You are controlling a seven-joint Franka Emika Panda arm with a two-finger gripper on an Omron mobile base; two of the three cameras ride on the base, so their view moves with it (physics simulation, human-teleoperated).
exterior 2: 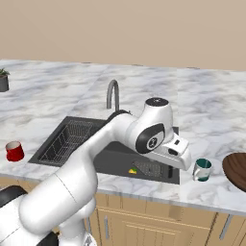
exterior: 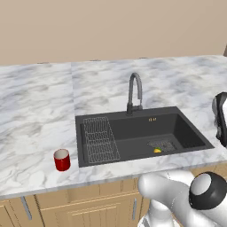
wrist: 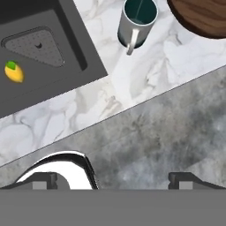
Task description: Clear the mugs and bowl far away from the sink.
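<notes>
1. Nothing looks cleared yet: the glossy red mug (exterior: 62, 159) stands near the front edge of the marble worktop (exterior: 40, 102), just beside the sink's (exterior: 137, 133) left rim.
2. A second mug (exterior 2: 202, 169), grey outside and teal inside, sits just beside the sink's right rim, near the front edge.
3. The wide, dark wood-grain bowl (exterior 2: 236, 170) lies close to that mug, toward the worktop's right end.
4. The gripper (wrist: 113, 177) hangs over the front edge with its jaws spread wide, holding nothing.
5. I'd judge all three pieces still need moving away.
</notes>
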